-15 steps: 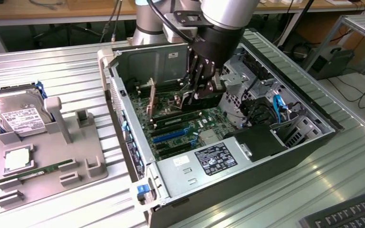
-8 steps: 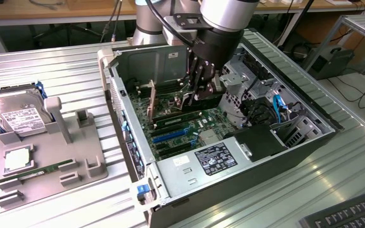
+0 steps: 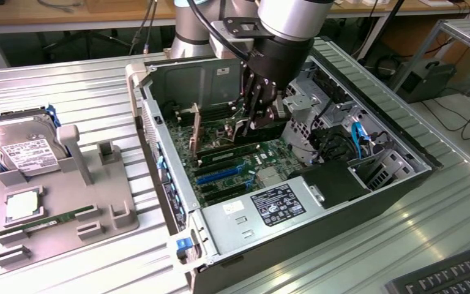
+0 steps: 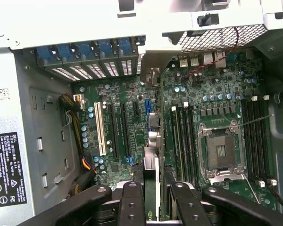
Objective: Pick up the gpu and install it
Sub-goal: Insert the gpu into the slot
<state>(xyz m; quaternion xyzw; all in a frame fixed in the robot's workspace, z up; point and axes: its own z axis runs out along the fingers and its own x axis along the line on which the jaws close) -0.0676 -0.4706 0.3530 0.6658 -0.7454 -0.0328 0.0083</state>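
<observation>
Inside one open computer case (image 3: pixel 333 226), one end effector (image 4: pixel 155 188) — two fingers (image 4: pixel 132 207) clamped on one gpu (image 4: pixel 151 165) — over the motherboard (image 4: pixel 118 127)

Silver-grey tubular arm (image 3: pixel 294 15), looped black cable (image 3: pixel 206 27), black claw (image 4: pixel 156 190) with round screws (image 4: pixel 131 185).

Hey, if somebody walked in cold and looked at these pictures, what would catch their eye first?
The open computer case lies on its side in the middle of the ribbed metal table, its motherboard bared. The arm's gripper reaches down into it, closed on the gpu, held edge-on over the expansion slots. On the exterior view's left, a hard drive stands in a grey holder.
</observation>
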